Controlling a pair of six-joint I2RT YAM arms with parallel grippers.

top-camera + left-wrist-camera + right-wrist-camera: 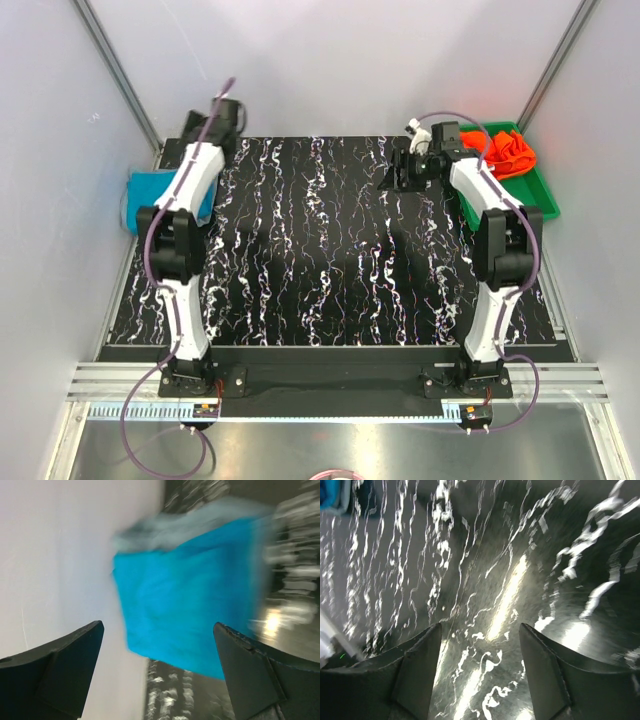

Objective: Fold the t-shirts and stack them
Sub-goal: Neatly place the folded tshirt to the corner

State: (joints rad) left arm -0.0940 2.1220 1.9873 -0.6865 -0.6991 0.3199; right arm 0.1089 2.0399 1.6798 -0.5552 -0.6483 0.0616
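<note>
**Stack, left side.** The teal shirt [185, 600] lies folded flat at the far left edge of the surface [320, 260]. It sits on top of a pale grey-blue shirt [175, 525], which shows only as a strip along one side. The left wrist view is blurred, so how square the edges are cannot be judged.

**Left end effector** [159, 626]. It is spread wide and pinches nothing. The teal shirt is beyond the fingers, not between them.

**Right end effector** [480, 627]. It is spread and empty, above bare surface in the far half, just right of the middle, well short of the green tray [520, 198].

**Outstanding item.** The orange-red shirt [507, 152] lies bunched in the far end of the tray, unfolded. Two of the three shirts appear to be stacked, so the step in hand is judged to be fetching this one.

**Recommendations.**
- Pinch a single layer of cloth near the collar or a shoulder, not the middle of the heap, so that the shirt unfurls as it rises.
- Lift it clear of the tray wall before bringing it across, or the tray may drag along with it.
- Lay it on the open middle of the surface and take the opposite shoulder with the left arm to pull it flat before folding.
- Move the left arm away from the stack without brushing it, as the top fold could slip.
</note>
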